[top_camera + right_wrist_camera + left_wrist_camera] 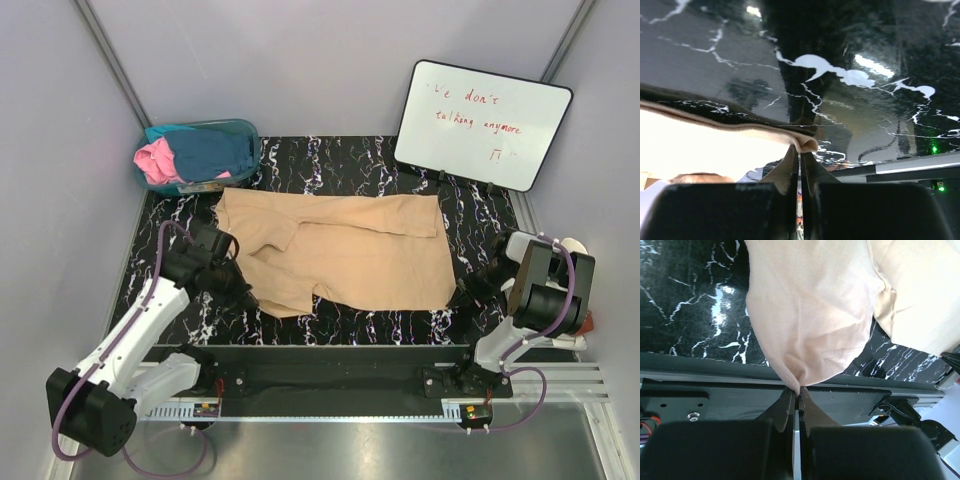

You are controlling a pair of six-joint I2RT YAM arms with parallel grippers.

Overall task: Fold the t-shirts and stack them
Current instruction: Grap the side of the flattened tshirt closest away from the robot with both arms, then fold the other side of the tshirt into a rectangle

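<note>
The light tan t-shirt (pixel 350 250) lies spread across the middle of the black marble table, partly folded, with a sleeve turned in at the left. My left gripper (pixel 243 290) is shut on its near-left corner; the left wrist view shows the cloth (pixel 810 315) pinched at the closed fingertips (pixel 799 392) and slightly lifted. My right gripper (pixel 463 293) is shut on the near-right corner; the right wrist view shows a folded cloth edge (pixel 715 132) held at the tips (pixel 801 152). A pink shirt (pixel 155 160) and a dark teal-blue shirt (pixel 210 150) lie crumpled in the tub.
The see-through teal tub (pixel 254 140) stands at the back left corner. A whiteboard (pixel 485 122) with red writing leans at the back right. Grey walls enclose the table on three sides. The black rail with the arm bases (pixel 340 375) runs along the near edge.
</note>
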